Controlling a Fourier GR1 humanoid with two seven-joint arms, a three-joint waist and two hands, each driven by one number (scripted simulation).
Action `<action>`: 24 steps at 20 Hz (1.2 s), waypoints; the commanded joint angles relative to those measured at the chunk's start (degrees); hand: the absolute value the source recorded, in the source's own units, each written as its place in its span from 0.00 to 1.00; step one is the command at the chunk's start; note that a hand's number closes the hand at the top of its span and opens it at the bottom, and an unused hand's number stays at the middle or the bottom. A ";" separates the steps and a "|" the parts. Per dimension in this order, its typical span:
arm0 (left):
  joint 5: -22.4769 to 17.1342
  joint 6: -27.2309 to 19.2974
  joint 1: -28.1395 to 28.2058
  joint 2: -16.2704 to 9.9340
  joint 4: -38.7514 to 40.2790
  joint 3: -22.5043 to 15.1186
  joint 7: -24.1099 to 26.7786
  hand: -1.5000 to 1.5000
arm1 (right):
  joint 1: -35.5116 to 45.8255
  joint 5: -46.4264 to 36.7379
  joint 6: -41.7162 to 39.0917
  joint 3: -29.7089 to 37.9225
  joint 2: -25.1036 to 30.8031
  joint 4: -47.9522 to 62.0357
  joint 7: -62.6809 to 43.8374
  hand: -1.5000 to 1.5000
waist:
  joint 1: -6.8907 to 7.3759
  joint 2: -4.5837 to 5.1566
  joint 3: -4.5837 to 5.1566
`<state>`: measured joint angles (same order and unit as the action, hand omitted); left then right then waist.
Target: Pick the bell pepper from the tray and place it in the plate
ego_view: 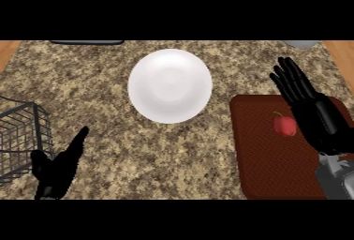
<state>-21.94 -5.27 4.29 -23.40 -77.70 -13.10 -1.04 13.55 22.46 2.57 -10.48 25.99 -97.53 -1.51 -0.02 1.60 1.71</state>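
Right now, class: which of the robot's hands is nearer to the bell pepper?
Right. The right hand hovers open just beside the bell pepper over the tray; the left hand rests far across the counter, near the wire basket.

Bell pepper [284, 125]: small, red, with a thin stem pointing up and to the left; it lies on the tray, in the tray's far half, between the middle and the left edge.
Tray [266, 161]: dark reddish-brown, flat, rounded corners; it lies at the counter's right side, reaching to the near edge.
Plate [170, 86]: white, round, bare; it lies on the counter near the middle, toward the far edge, left of the tray and apart from it.
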 commanded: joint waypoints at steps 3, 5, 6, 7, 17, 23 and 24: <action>1.75 0.29 3.26 -6.38 -16.47 2.22 -1.47 0.50 | 4.37 -8.44 -1.35 -6.48 0.39 3.50 1.09 1.00 | 1.60 -1.69 -1.60; 2.78 0.94 7.57 -10.47 -23.81 3.76 0.33 0.50 | 5.19 -9.94 -3.57 -8.57 1.47 4.48 1.26 1.00 | 2.63 -2.61 -1.70; 3.90 0.90 8.04 -12.46 -24.42 4.62 0.96 0.50 | 6.04 -11.27 -4.22 -9.77 1.73 4.86 1.58 1.00 | 2.74 -2.90 -1.64; 3.78 2.44 15.13 -14.56 -20.38 2.59 -2.73 0.50 | 5.63 -21.99 -2.35 -8.74 12.62 7.14 -1.84 1.00 | 0.58 -4.94 0.83; 4.26 0.89 11.97 -14.30 -22.11 7.47 1.44 0.50 | 3.79 -27.82 10.56 -10.38 2.28 11.08 3.51 0.00 | -4.10 -3.40 -1.76; 3.37 0.76 13.64 -14.02 -22.24 9.43 2.47 0.50 | 4.85 -33.41 15.17 -10.54 2.69 11.04 7.09 0.00 | -6.21 -4.10 -1.46; 3.20 0.88 14.03 -14.56 -22.06 10.27 2.73 0.50 | 5.15 -34.83 15.75 -11.36 2.66 10.72 6.44 0.00 | -6.32 -4.40 -1.30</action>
<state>-15.67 -2.78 34.51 -42.43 -88.03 -6.75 -7.35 18.00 -8.75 15.82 -20.95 28.72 -86.86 3.99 -3.28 -2.14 0.03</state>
